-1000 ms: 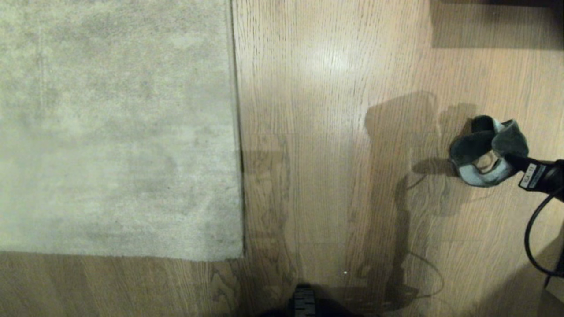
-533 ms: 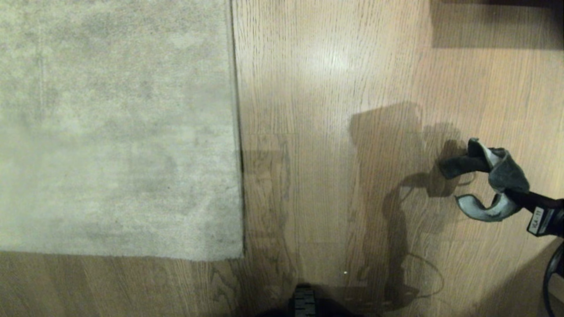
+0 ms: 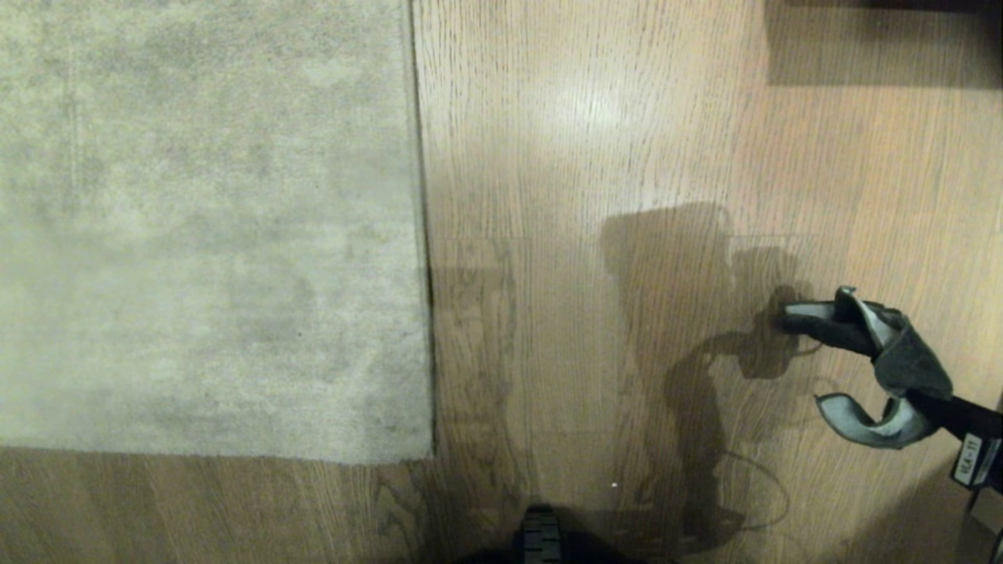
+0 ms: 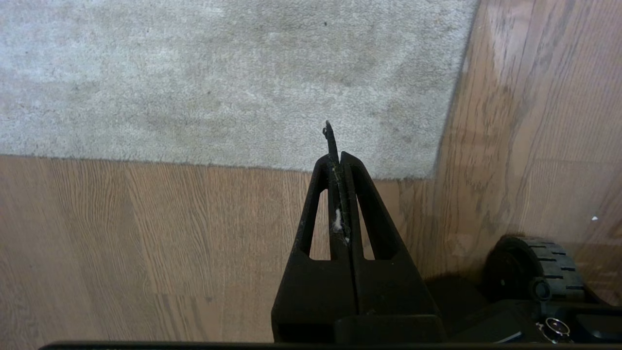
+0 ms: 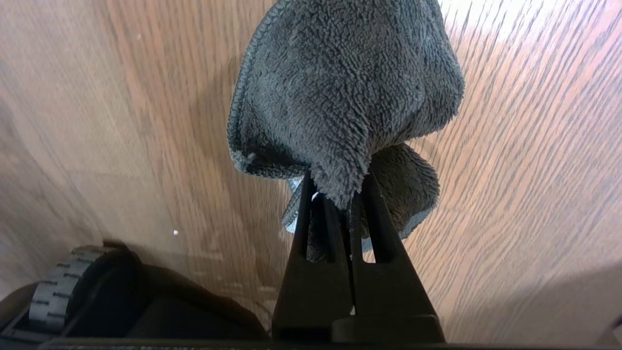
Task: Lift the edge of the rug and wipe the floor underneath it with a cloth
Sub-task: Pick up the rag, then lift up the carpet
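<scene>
My right fingers (image 5: 347, 194) pinch the soft, limp cloth (image 5: 340, 92) over bare floor (image 3: 595, 157), far right of the rug edge (image 3: 423, 235). My left fingers (image 4: 338, 155), closed and empty, should take that heavy, floppy border near its corner.

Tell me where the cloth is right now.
The cloth hangs pinched in the right gripper at the head view's lower right, over bare floor, well apart from the rug edge.
</scene>
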Robot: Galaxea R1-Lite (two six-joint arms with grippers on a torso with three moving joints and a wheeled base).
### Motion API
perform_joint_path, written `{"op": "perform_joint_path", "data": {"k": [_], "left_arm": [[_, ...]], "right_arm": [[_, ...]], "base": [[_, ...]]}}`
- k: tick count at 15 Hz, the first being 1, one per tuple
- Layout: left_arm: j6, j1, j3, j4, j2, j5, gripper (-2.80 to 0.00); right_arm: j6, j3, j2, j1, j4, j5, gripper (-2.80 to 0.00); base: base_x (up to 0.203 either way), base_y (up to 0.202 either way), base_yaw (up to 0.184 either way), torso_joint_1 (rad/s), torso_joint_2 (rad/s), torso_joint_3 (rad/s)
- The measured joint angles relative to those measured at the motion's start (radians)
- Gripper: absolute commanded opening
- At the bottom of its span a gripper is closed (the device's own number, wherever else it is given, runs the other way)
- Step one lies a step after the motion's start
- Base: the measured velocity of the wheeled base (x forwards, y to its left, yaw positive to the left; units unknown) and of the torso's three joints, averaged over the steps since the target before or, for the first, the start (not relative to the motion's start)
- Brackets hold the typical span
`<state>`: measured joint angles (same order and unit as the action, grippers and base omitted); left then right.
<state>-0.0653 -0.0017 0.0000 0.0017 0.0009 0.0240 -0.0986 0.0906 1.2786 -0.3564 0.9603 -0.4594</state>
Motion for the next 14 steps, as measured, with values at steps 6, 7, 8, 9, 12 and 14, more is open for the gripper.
{"op": "perform_joint_path", "data": {"k": [6,7,8,9,12,14], "left_arm": [[0.000,0.000,0.000,0.000,0.000,0.000,-2.80],[0.000,0.000,0.000,0.000,0.000,0.000,-2.80],[0.000,0.000,0.000,0.000,0.000,0.000,-2.80],[0.000,0.000,0.000,0.000,0.000,0.000,-2.80],[0.000,0.000,0.000,0.000,0.000,0.000,-2.80],[0.000,0.000,0.000,0.000,0.000,0.000,-2.80]], "right_arm": [[-0.001,-0.080,-0.101,-0.003,-0.013,0.001,-2.80],[-0.002,-0.085,-0.119,-0.003,-0.020,0.000,-2.80],[-0.002,-0.087,-0.136,-0.003,-0.031,0.001,-2.80],[-0.001,-0.089,-0.158,-0.003,-0.054,0.000,-2.80],[-0.002,-0.091,-0.255,-0.003,-0.168,0.001,-2.80],[-0.001,-0.091,-0.340,-0.003,-0.277,0.001,-2.80]], "base": [[0.000,0.000,0.000,0.000,0.00,0.000],[0.000,0.000,0.000,0.000,0.00,0.000],[0.000,0.000,0.000,0.000,0.00,0.000],[0.000,0.000,0.000,0.000,0.00,0.000],[0.000,0.000,0.000,0.000,0.00,0.000],[0.000,0.000,0.000,0.000,0.00,0.000]]}}
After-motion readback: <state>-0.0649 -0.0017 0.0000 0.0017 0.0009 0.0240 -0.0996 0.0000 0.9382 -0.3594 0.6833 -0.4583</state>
